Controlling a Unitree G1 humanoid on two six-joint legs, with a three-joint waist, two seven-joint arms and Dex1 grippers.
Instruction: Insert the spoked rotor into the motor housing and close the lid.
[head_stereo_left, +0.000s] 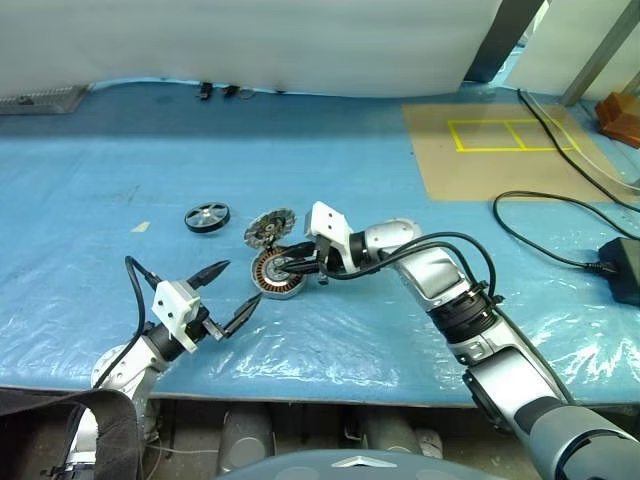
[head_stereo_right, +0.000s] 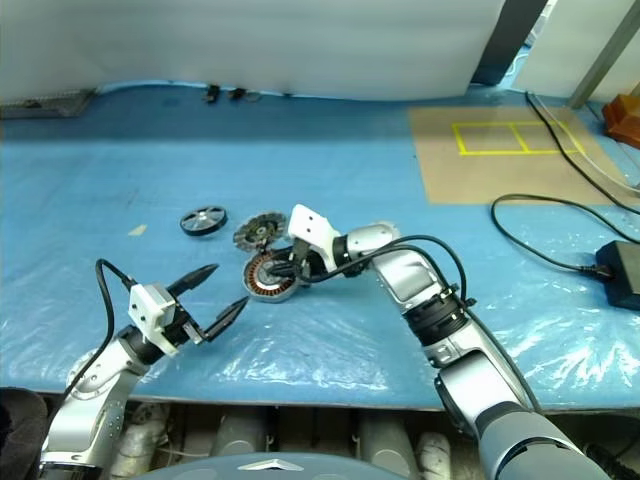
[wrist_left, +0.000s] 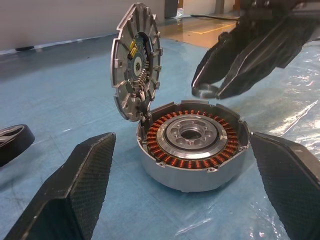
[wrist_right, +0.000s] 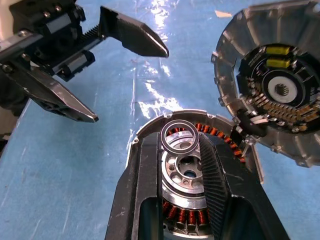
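Copper-wound motor housing (wrist_right: 200, 210) beneath right claw (wrist_right: 182, 145)

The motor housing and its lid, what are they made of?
The motor housing looks like grey matte metal, perhaps aluminium, from its smooth dull wall. Inside, the coils look like copper wire: shiny orange-brown strands. The hub is bright polished metal. The lid, standing up at the rim, looks like grey metal too, with ribs.

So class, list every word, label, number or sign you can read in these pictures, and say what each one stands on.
No readable text anywhere.
Yellow parts inside the lid: any print too small to read.
Yellow taped rectangles on the brown board: floor marks, no letters or numbers.
Housing, rotor: no markings to be seen.
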